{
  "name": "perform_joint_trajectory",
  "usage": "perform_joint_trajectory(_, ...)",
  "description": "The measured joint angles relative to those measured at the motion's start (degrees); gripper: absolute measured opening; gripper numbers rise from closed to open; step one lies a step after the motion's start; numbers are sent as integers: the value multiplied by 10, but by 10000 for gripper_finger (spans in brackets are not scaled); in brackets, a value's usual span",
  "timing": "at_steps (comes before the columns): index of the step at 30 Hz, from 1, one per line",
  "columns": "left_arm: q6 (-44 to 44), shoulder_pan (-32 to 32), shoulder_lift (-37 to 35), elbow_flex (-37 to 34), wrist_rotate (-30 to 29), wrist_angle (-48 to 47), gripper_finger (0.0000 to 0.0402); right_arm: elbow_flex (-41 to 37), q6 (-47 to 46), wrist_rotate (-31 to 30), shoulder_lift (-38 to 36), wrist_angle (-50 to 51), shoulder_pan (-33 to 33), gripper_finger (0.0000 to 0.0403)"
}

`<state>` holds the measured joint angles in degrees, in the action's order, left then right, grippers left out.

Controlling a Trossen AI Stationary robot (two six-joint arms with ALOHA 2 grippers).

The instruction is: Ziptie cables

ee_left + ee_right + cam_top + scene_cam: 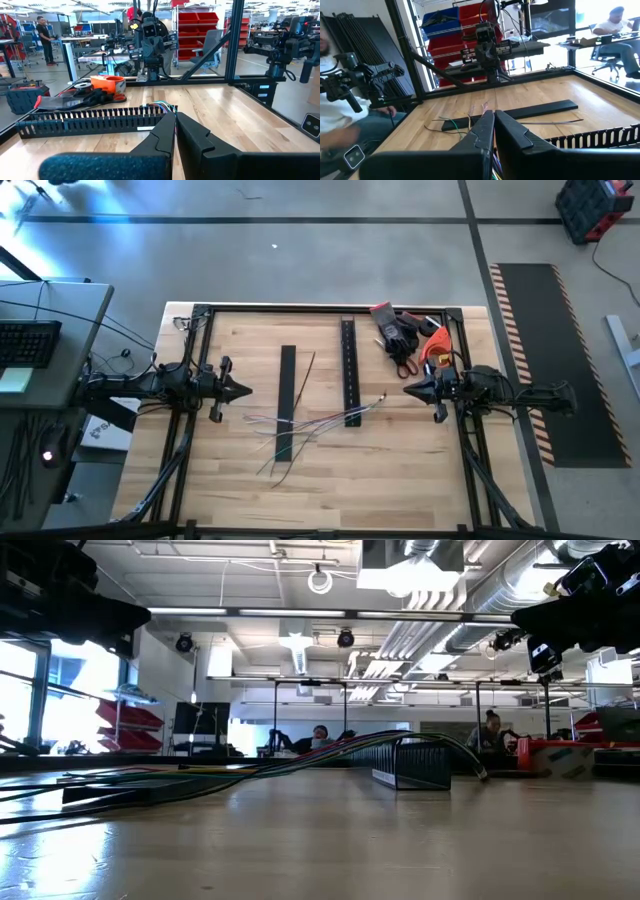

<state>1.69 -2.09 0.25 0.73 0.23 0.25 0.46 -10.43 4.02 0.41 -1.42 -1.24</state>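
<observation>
Cables: I see them strewn crosswise on the tabletop between both arms (right nearer).
Left end effector: closed, empty.
Right end effector: closed, empty.

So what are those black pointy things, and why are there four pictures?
They are two robot arms at a wooden table. Each ends in a pinching tool: the left tool and the right tool, both shut and holding nothing. One camera looks down from above, one sits at table level, and one rides on each wrist. On the table lie thin cables, a flat black strip, a toothed black channel, and gloves with orange tape in the corner.
</observation>
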Motion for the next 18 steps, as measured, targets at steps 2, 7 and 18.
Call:
perform_joint_trajectory(2, 0, 0, 0, 0, 0, 0, 0, 0, 0, 0, 0, 0, 0, 0)
perform_joint_trajectory(7, 0, 0, 0, 0, 0, 0, 0, 0, 0, 0, 0, 0, 0, 0)
perform_joint_trajectory(18, 0, 0, 0, 0, 0, 0, 0, 0, 86, -13, 0, 0, -1, 0)
